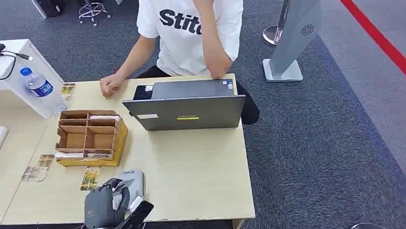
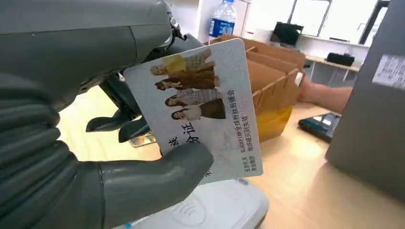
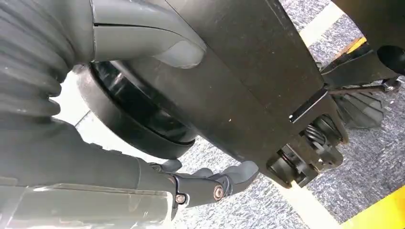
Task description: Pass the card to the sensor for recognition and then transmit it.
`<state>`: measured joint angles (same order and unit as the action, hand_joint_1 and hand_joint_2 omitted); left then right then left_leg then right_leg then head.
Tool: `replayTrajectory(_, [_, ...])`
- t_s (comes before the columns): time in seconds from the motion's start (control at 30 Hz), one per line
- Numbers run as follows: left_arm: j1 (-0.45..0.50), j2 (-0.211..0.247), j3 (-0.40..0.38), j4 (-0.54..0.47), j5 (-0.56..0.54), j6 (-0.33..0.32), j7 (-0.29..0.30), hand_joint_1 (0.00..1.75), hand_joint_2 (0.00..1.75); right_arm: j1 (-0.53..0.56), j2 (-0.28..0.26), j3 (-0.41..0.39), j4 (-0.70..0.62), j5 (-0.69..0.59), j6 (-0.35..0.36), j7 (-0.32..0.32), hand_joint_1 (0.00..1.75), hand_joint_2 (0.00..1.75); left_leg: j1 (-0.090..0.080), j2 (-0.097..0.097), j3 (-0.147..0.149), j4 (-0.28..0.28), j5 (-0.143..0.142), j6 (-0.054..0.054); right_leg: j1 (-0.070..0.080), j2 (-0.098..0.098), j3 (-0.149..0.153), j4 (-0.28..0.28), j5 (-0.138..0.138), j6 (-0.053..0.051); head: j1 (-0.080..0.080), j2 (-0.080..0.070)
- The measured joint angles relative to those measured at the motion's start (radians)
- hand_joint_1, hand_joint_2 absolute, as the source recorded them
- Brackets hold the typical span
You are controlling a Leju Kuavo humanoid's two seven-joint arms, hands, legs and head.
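**Now: card over the reader**

The left hand (image 2: 95, 157) is pinching a flat, glossy white plastic card with printed figures (image 2: 205, 109) between thumb and dark fingers, just above the smooth grey rounded sensor box (image 2: 215, 207) on the pale wooden table (image 1: 193, 167). The right hand (image 3: 210, 183) is hanging beside the body with fingers apart, holding nothing.

From the head view I can't make out the card: the left robot hand (image 1: 105, 204) covers it at the table's (image 1: 203, 167) near edge. At the left wrist, the thumb hides the card's (image 2: 205, 109) lower corner, and its small print is too blurred for me to read. The reader (image 2: 215, 207) under it is cut off by the frame. The person's (image 1: 188, 31) head is cropped. The right robot hand (image 3: 210, 183) shows fingers partly behind dark body parts; I can't judge its grip.
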<state>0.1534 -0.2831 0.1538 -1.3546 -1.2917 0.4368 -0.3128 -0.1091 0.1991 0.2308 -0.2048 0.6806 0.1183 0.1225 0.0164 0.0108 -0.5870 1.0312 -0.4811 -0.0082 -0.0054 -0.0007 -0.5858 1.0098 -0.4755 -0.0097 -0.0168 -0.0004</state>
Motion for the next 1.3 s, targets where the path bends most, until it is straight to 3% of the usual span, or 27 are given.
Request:
replayTrajectory(0.2, [-0.005,-0.001,0.020,0.060,-0.008,0.001,0.006,1.75,1.75,0.001,0.000,-0.004,0.000,0.000,-0.001,0.000,0.00,1.75,0.000,0.000,0.000,0.000,0.000,0.000,0.000,0.000,0.000,0.000,0.000,0.000,0.000,0.000])
replayTrajectory(0.83, [-0.033,-0.001,0.033,0.097,-0.010,0.005,-0.005,1.75,1.75,0.002,0.000,-0.020,0.000,0.000,-0.002,0.000,0.00,1.75,0.000,0.000,0.001,0.000,0.000,0.000,0.000,0.000,0.001,0.000,0.000,0.000,0.000,0.000])
replayTrajectory(0.97, [-0.033,-0.001,0.033,0.093,0.041,0.023,-0.052,1.75,1.75,0.002,0.000,-0.021,0.000,0.000,0.002,-0.003,0.00,1.75,0.000,0.000,0.001,0.000,0.000,0.000,0.000,0.000,0.001,0.000,0.000,0.000,0.000,0.000])
replayTrajectory(1.1, [-0.014,-0.004,0.029,-0.004,0.119,0.036,-0.103,1.75,1.75,0.003,0.000,-0.021,0.000,0.000,0.006,-0.009,0.00,1.75,0.000,0.000,0.001,0.000,0.000,0.000,0.000,0.000,0.001,0.000,0.000,0.000,0.000,0.000])
replayTrajectory(1.3, [0.012,0.000,-0.034,-0.235,0.184,0.089,-0.113,1.75,1.75,0.003,-0.001,-0.018,0.000,0.000,0.024,-0.025,0.00,1.75,0.000,0.000,0.001,0.000,0.000,0.000,0.000,0.000,0.000,0.000,0.000,0.000,0.000,0.000])
